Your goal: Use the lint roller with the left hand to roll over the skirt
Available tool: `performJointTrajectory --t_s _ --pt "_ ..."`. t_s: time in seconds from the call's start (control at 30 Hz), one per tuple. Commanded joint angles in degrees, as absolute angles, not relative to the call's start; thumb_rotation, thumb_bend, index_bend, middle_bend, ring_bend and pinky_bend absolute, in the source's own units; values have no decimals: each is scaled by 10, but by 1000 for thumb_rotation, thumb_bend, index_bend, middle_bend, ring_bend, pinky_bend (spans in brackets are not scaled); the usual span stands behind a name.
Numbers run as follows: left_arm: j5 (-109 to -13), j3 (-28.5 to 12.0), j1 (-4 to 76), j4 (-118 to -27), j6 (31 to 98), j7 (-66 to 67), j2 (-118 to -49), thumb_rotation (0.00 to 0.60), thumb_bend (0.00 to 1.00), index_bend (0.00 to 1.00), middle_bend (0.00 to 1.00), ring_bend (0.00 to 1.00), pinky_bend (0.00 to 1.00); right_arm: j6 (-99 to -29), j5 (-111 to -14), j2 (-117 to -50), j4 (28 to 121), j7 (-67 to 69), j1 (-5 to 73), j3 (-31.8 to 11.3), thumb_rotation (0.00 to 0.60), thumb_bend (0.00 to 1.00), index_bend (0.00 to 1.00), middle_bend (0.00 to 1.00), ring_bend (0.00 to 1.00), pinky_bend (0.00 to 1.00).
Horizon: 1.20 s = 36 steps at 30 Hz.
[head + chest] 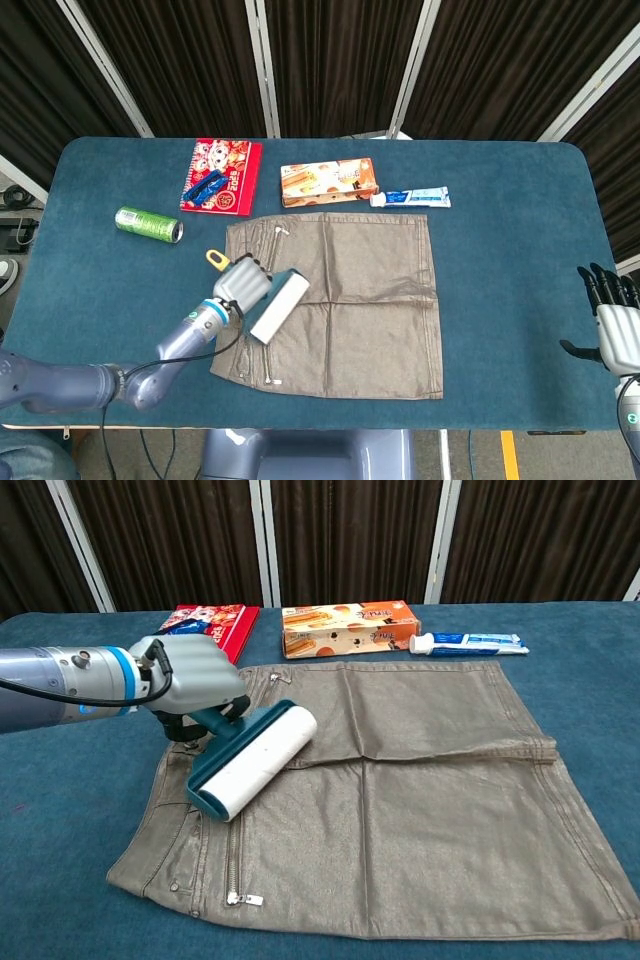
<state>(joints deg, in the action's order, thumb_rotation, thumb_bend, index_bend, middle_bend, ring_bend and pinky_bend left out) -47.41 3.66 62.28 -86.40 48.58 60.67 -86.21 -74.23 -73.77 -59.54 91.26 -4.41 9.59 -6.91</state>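
A grey-brown skirt [345,300] [420,800] lies flat in the middle of the blue table. My left hand [240,284] [195,685] grips the teal handle of a lint roller [278,305] [253,760]. The white roll lies on the skirt's left part, near the zipper. The handle's yellow end [216,259] sticks out behind the hand in the head view. My right hand [612,318] hangs at the table's right edge, fingers spread, holding nothing; the chest view does not show it.
A green can [148,224] lies at the left. A red notebook [222,176] with a blue packet [205,185] on it, a snack box [329,182] [347,627] and a toothpaste tube [411,198] [468,643] line the back of the skirt.
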Motion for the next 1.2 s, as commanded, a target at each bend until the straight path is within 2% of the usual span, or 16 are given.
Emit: performJointTrajectory --t_s 0.03,0.4,0.7,1.2 --pt "-478 46 617 -859 485 599 -850 600 900 647 461 403 440 -743 -739 -596 914 -46 96 -68 600 0 0 0 0 0" --pt "-492 41 626 -866 491 600 -863 600 902 647 461 403 440 -743 -735 -594 914 -40 96 -71 600 0 0 0 0 0" --pt "-487 20 665 -880 500 654 -926 600 902 654 463 406 443 -742 -734 -590 910 -27 93 -71 600 0 0 0 0 0" --pt "-420 0 729 -876 512 744 -1013 600 901 655 464 408 446 -745 -733 -587 908 -21 91 -72 600 0 0 0 0 0"
